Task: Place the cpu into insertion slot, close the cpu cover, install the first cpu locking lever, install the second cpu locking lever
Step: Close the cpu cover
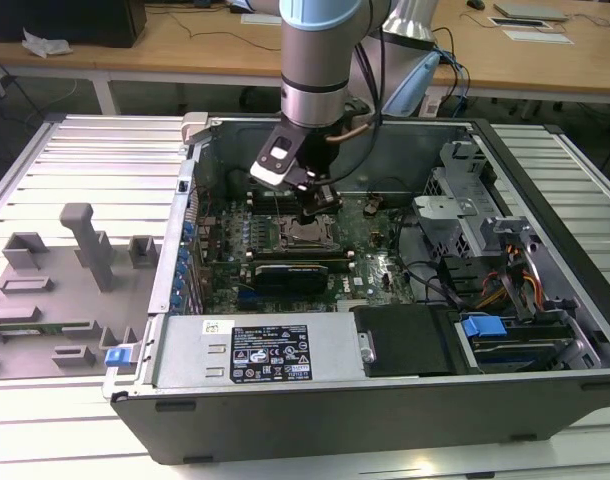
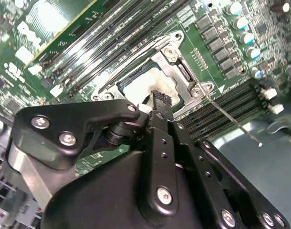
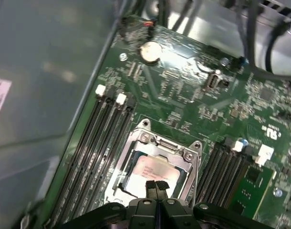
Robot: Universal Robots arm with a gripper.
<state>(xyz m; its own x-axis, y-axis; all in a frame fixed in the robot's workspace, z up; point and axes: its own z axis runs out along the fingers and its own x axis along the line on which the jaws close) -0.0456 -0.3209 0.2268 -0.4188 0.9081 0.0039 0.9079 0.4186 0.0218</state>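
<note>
My gripper point(image 3: 155, 187) is clenched, its fingertips pressed together with nothing between them. It is poised just over the cpu point(image 3: 151, 168), which is seated on the motherboard point(image 3: 183, 95). The cpu cover point(image 3: 170, 146) appears to lie flat, framing the chip. In the second wrist view, one thin locking lever point(image 2: 233, 121) juts free across the memory slots point(image 2: 241, 98). I judge the levers to be the step in hand. I want the closed tips to push the wire squarely, low and slow, clear of the chip's face.
</note>
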